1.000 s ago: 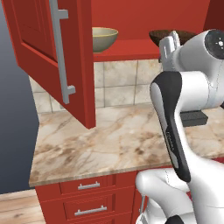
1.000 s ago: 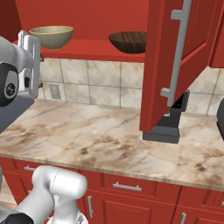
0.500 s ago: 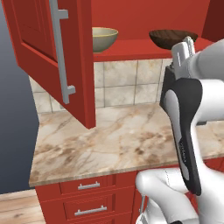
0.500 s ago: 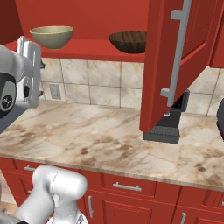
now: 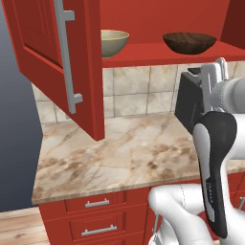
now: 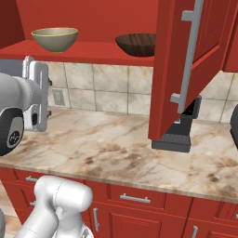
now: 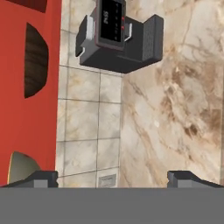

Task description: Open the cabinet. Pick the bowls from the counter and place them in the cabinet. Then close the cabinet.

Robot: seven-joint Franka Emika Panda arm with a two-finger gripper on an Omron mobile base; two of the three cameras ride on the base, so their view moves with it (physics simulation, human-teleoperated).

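Peeking past the cabinet (image 7: 26,87) edge we barely see both bowls (image 7: 35,61); gripper (image 7: 116,177) rolled sideways, jaws wide apart, empty.

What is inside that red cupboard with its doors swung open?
Two bowls sit on the red cabinet shelf: an olive-tan bowl on the left and a dark brown bowl on the right, standing apart. Anything higher up in the cabinet is out of the pictures.

The countertop (image 5: 124,158) lies bare between the two open cabinet doors; the left door (image 5: 57,62) and right door (image 6: 186,65) jut out over it, and a dark appliance (image 6: 179,130) blocks the right end.
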